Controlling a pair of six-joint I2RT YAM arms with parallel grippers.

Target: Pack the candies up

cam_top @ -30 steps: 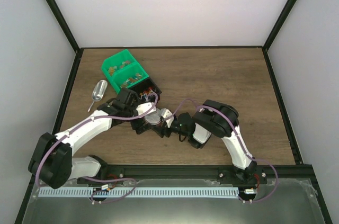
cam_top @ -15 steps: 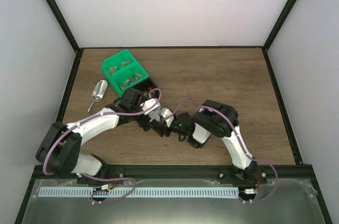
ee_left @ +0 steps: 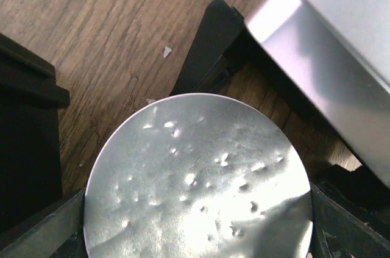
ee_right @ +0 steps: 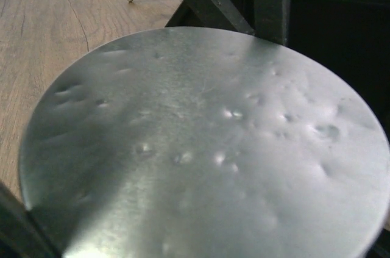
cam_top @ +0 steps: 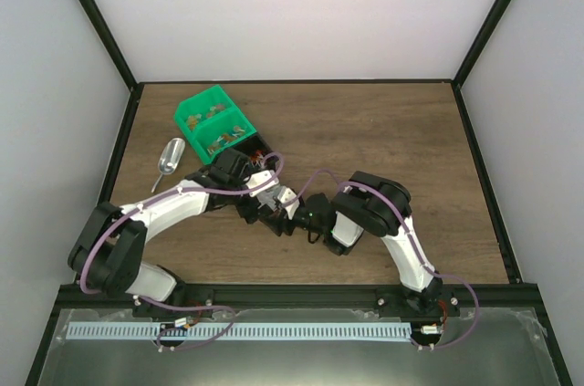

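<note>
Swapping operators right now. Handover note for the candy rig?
Left gripper: jaws wide around the metal disc, fingers at its rim; I cannot tell whether it grips.
Right gripper: looks closed across the same disc, edge to edge.
Candies: in the green bins and the black bin beside them. The scoop lies free on the table, left of the bins.
Done: no candies visibly packed.
Left: seemingly the whole packing job.
</note>
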